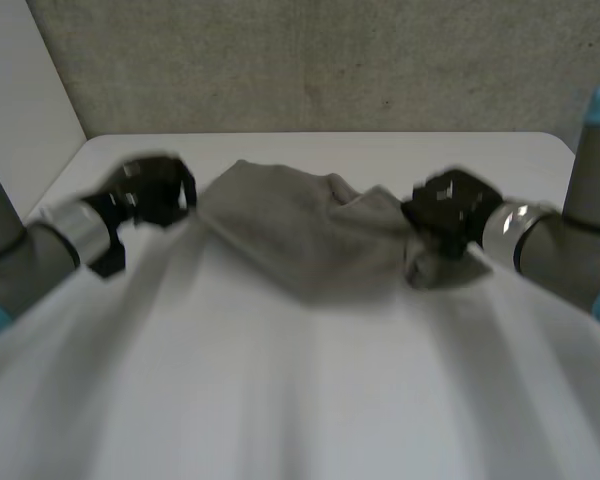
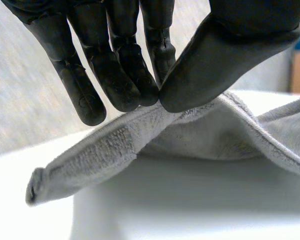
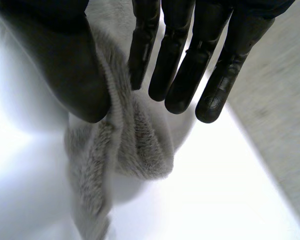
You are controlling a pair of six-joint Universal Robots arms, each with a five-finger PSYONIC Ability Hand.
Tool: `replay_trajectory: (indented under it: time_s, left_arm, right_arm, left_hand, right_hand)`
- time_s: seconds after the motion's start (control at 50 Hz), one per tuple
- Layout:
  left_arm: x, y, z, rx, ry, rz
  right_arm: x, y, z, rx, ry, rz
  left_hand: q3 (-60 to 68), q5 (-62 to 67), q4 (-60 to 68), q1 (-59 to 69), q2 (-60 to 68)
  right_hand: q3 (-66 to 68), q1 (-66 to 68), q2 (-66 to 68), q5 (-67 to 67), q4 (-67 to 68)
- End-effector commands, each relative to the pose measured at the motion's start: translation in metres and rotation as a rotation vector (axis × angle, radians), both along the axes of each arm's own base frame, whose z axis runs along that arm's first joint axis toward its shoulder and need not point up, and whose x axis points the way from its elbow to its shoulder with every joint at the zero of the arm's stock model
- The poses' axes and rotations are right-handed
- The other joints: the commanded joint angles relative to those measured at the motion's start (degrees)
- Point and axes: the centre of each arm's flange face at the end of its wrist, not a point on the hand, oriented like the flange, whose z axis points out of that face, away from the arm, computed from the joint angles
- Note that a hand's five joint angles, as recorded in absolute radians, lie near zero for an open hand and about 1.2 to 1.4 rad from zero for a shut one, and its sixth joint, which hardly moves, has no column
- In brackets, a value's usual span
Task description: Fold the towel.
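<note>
A grey towel (image 1: 300, 235) hangs bunched between my two hands above the white table (image 1: 310, 400). My left hand (image 1: 150, 195) holds the towel's left end. In the left wrist view the thumb (image 2: 215, 60) and fingers (image 2: 115, 75) pinch the towel's edge (image 2: 140, 135), which sags away from them on both sides. My right hand (image 1: 450, 215) is at the towel's right end. In the right wrist view its thumb (image 3: 65, 60) and straight fingers (image 3: 190, 75) stand apart, and the towel (image 3: 140, 145) droops between and below them, touching the thumb.
A grey wall (image 1: 310, 60) rises behind the table's far edge. A white panel (image 1: 20, 90) stands at the back left. Both grey forearms reach in from the sides, the left arm (image 1: 20, 255) and the right arm (image 1: 570, 240).
</note>
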Motion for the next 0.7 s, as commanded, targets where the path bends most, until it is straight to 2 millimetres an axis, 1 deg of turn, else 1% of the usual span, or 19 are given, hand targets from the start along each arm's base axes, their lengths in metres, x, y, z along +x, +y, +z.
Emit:
replay_trajectory:
  time_s: [0.02,0.06,0.12,0.14,0.16,0.18,0.26,0.3,0.4,0.5,0.58,0.62,0.7]
  left_arm:
    - [0.003,0.03,-0.045,0.117,-0.101,-0.041]
    - [0.005,0.035,-0.051,0.137,-0.105,-0.039]
    - [0.006,0.034,-0.051,0.138,-0.104,-0.031]
    - [0.01,0.031,-0.049,0.133,-0.103,-0.019]
    - [0.01,0.031,-0.049,0.133,-0.103,-0.018]
    - [0.014,0.028,-0.047,0.129,-0.102,-0.003]
    - [0.017,0.026,-0.047,0.127,-0.1,0.007]
    - [0.021,0.023,-0.047,0.121,-0.098,0.021]
    - [0.024,0.02,-0.047,0.126,-0.087,0.037]
    - [0.024,0.02,-0.05,0.134,-0.087,0.037]
    - [0.025,0.02,-0.051,0.136,-0.087,0.038]
    - [0.026,0.021,-0.054,0.138,-0.087,0.041]
    - [0.026,0.021,-0.057,0.136,-0.087,0.042]
  right_arm:
    - [-0.007,0.014,-0.039,0.048,0.035,0.001]
    - [-0.011,0.017,-0.053,0.044,0.045,-0.033]
    - [-0.013,0.017,-0.058,0.035,0.051,-0.062]
    - [-0.017,0.017,-0.062,0.028,0.061,-0.104]
    - [-0.017,0.017,-0.062,0.027,0.061,-0.104]
    - [-0.02,0.018,-0.064,0.029,0.064,-0.133]
    - [-0.027,0.02,-0.064,0.044,0.047,-0.185]
    - [-0.03,0.026,-0.059,0.061,0.0,-0.217]
    - [-0.041,0.028,-0.057,0.079,-0.058,-0.277]
    - [-0.047,0.037,-0.061,0.114,-0.083,-0.303]
    - [-0.052,0.042,-0.057,0.114,-0.12,-0.328]
    - [-0.056,0.048,-0.052,0.106,-0.153,-0.346]
    - [-0.061,0.052,-0.05,0.109,-0.173,-0.366]
  left_hand:
    - [2.6,2.9,1.8,3.9,3.0]
    - [2.6,2.9,1.8,3.9,3.0]
    - [2.6,2.9,1.8,3.9,3.0]
    - [2.6,2.9,1.8,3.9,3.0]
    - [2.6,2.9,1.8,3.9,3.0]
    - [2.6,2.9,1.8,3.9,3.0]
    - [2.6,2.9,1.8,3.9,3.0]
    - [2.6,2.9,1.8,3.9,3.0]
    - [2.6,2.9,1.8,3.9,3.0]
    - [2.6,2.9,1.8,3.9,3.0]
    - [2.6,2.9,1.8,3.9,3.0]
    - [2.6,2.9,1.8,3.9,3.0]
    - [2.6,2.9,1.8,3.9,3.0]
  right_hand:
    - [-6.2,-5.6,-6.1,-6.0,-6.5]
    - [-13.9,-13.3,-13.8,-13.7,-14.2]
    - [-17.3,-16.7,-17.3,-17.1,-17.6]
    - [-21.0,-20.4,-20.9,-20.7,-21.3]
    - [-21.0,-20.4,-21.0,-20.8,-21.3]
    - [-21.5,-20.9,-21.5,-21.3,-21.8]
    - [-21.7,-21.1,-21.6,-21.4,-22.0]
    - [-20.8,-20.3,-20.8,-20.6,-21.2]
    - [-18.7,-18.1,-18.6,-18.4,-19.0]
    - [-17.0,-16.4,-16.9,-16.7,-17.3]
    - [-16.5,-15.9,-16.4,-16.2,-16.8]
    - [-16.5,-15.9,-16.4,-16.2,-16.8]
    - [-17.0,-16.4,-16.9,-16.7,-17.3]
